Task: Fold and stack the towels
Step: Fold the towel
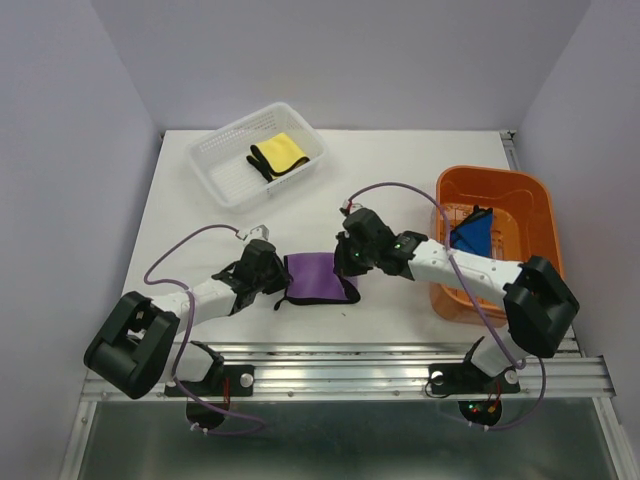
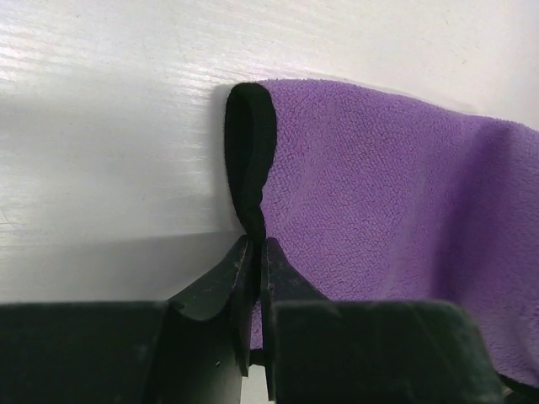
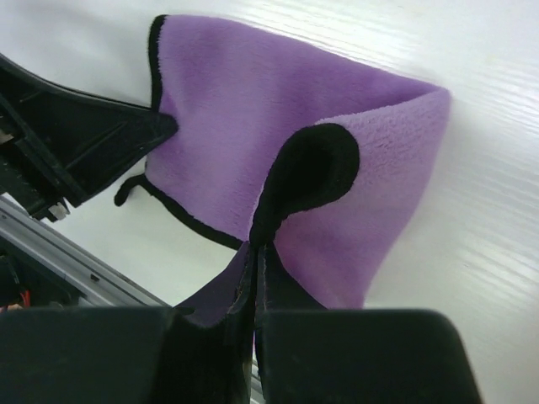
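Towels, three: purple one (image 1: 318,275), yellow one (image 1: 281,152), blue one (image 1: 472,232).

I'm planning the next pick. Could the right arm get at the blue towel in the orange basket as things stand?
Probably not yet: the right pincer is shut on the purple towel. Otherwise the way looks free: the blue towel lies in the open orange basket beside that arm.
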Motion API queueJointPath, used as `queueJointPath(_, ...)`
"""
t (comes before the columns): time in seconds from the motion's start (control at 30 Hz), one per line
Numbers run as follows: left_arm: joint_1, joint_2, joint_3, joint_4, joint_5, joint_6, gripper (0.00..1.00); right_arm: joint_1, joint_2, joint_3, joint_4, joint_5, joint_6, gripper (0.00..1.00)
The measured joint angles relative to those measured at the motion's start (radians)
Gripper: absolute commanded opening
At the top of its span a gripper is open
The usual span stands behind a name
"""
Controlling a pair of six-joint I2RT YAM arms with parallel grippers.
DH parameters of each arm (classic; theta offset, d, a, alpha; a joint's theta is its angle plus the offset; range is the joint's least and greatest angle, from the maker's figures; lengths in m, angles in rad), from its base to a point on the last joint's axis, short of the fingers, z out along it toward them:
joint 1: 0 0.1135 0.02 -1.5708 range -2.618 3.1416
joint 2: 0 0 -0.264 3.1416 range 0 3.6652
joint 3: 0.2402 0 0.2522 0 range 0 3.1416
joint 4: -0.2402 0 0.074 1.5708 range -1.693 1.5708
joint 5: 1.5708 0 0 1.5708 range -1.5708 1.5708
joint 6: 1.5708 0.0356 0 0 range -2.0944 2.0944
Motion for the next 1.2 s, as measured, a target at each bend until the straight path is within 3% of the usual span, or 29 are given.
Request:
queueJointPath(0.43, 0.0, -0.007, -0.016, 0.01, 0.004, -0.004, 0.0, 0.096, 0.269, 0.148, 0.137, -0.04, 0.11, 0.01)
queueJointPath(0.9, 0.0, -0.034, -0.031, 0.007, 0.008, -0.009, 0.0, 0.108, 0.364, 0.199, 0.216, -0.042, 0.222, 0.01)
queueJointPath(1.07, 0.0, -0.038, -0.031, 0.006, 0.018, -0.013, 0.07, 0.11, 0.394, 0.206, 0.224, -0.039, 0.24, 0.03)
queueJointPath(1.2, 0.0, -0.056, -0.036, 0.004, 0.02, -0.017, 0.2, 0.113, 0.418, 0.216, 0.225, -0.038, 0.246, 0.06)
